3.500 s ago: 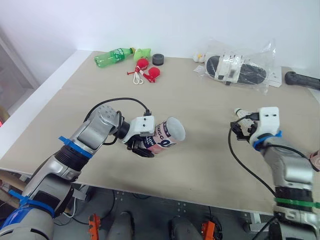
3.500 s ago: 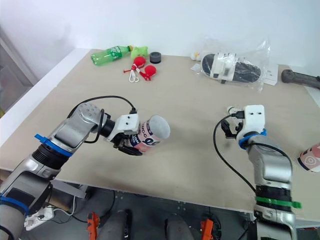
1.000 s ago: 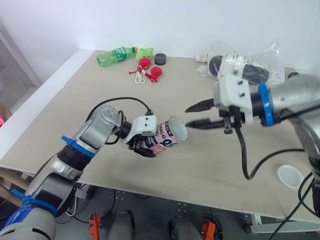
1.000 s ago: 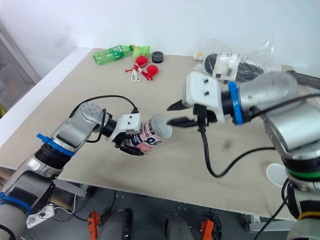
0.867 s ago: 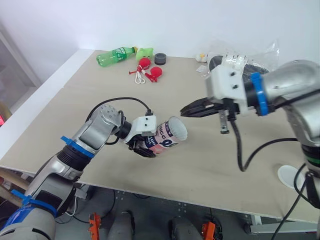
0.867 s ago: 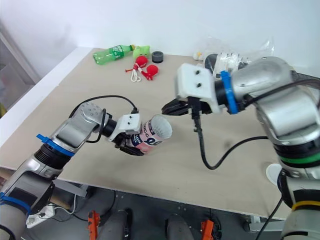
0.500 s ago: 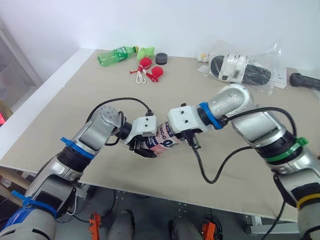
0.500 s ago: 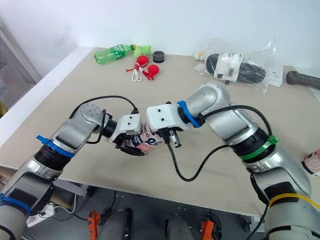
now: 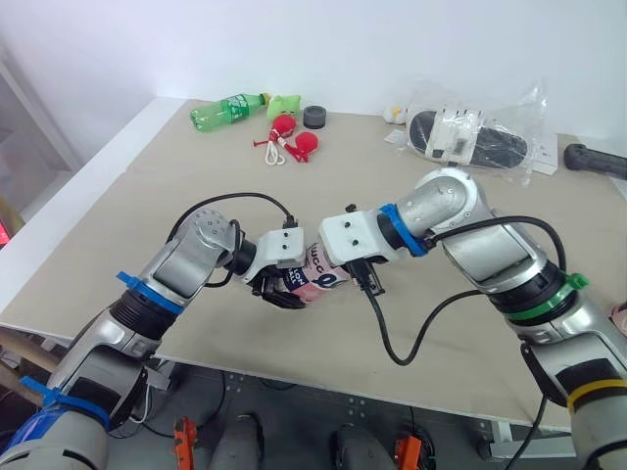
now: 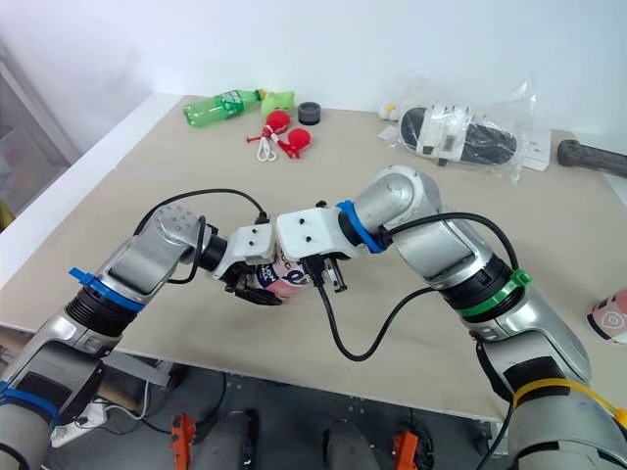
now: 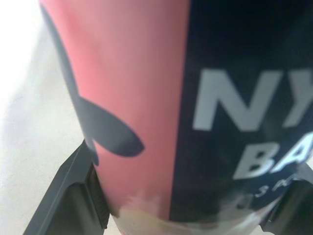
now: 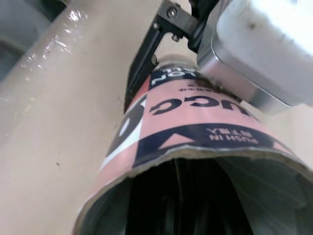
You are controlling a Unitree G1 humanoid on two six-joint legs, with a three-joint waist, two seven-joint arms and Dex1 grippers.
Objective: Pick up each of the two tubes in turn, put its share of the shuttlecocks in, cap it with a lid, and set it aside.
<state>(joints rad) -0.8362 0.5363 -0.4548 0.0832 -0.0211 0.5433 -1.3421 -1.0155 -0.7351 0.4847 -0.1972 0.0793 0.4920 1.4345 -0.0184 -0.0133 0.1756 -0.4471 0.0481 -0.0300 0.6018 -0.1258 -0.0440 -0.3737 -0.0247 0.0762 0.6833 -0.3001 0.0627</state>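
**A:** Tube [image 9: 315,274] first. Where is it?

**B:** It is held tilted, mouth up, just above the bench [image 9: 176,157], front and middle. The left tool [image 9: 279,286] is clamped across its body with a finger on either side, near the closed end. The open mouth faces the robot's right.

**A:** And the right tool [image 9: 343,270]?

**B:** It sits right at that mouth, lined up with the bore. It is closed, but I cannot tell whether it carries a shuttlecock. The inside reads dark in the right wrist view.

**A:** So this is the loading step?

**B:** I'd judge so. To do it well, hold the left arm quiet so the mouth doesn't wander. Push along the tube's axis, never across it, because the rim looks like card and would catch or dent. Release only once the load is well inside. Then back out along the same line so nothing drags out with it.

**A:** Biggest risk?

**B:** Leverage. With the grip so far from the mouth, a sideways shove could twist the tube in the clamp. Keeping the mouth up while withdrawing should stop the contents sliding out. The second tube [image 10: 607,315] lies at the bench's far right.
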